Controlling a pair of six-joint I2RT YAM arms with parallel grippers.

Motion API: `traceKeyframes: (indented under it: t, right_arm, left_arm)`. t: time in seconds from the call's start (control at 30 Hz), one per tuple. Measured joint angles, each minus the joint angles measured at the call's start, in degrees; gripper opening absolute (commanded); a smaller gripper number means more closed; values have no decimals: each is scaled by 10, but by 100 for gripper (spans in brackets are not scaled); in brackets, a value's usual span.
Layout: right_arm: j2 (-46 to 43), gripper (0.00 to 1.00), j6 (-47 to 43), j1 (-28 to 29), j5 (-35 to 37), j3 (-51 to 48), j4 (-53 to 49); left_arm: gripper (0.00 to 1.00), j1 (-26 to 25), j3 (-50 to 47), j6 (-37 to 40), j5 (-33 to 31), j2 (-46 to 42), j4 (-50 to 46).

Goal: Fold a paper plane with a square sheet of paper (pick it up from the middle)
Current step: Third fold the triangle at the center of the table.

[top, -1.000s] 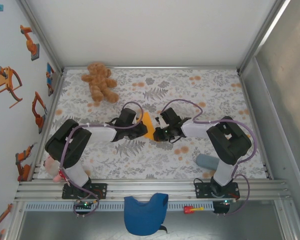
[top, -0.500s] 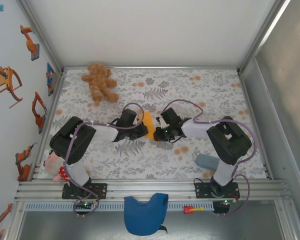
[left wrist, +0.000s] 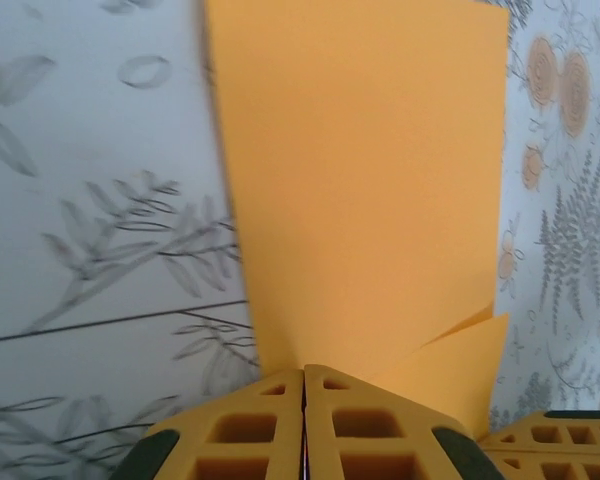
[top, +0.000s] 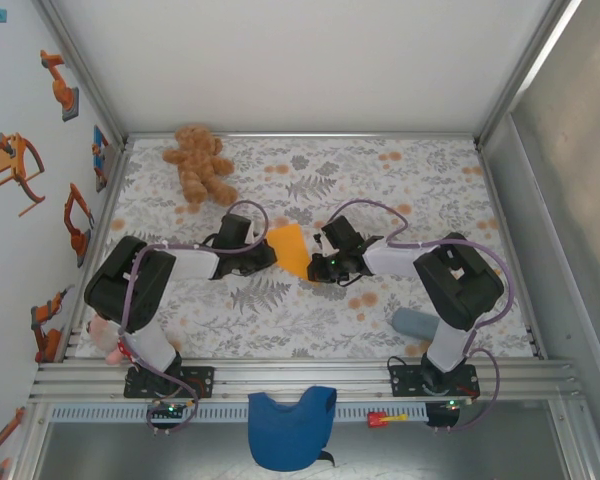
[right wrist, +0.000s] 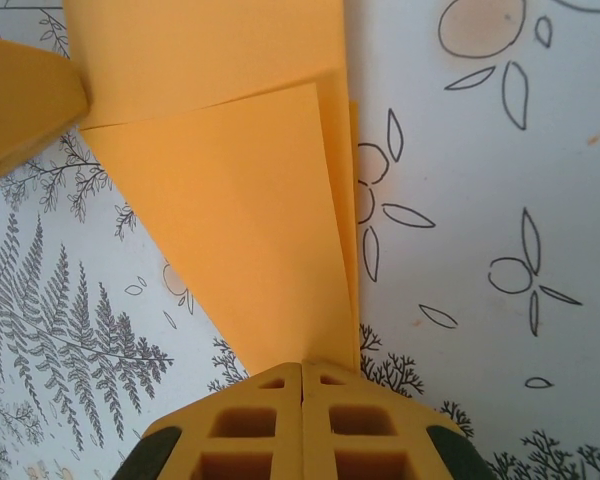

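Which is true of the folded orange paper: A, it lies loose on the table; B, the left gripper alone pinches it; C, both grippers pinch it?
A: the orange paper lies on the table under the shut fingers of the left gripper and the right gripper in their wrist views.

Plain bright orange is seen on the paper [top: 291,249], centre frame. The desk [top: 420,190] is covered in white, printed with grey leaves and orange flowers. Brown is worn by the teddy bear [top: 200,165] upper left; blue by the cloth [top: 291,425] at bottom.
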Motion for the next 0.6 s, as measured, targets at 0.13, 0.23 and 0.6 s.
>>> traceKeyframes:
  t: [0.13,0.23,0.6]
  right_arm:
    - [-10,0,13,0,-4,-9,5]
    - [-21,1,24,0,-7,-12,8]
    - [-57,9,51,1,-15,-2,85]
  left_arm:
    - [14,18,0,15,-35,-47,-62]
    - [24,19,2,15,-48,-101,-92]
    - [49,14,-54,-90,-17,-163,-47]
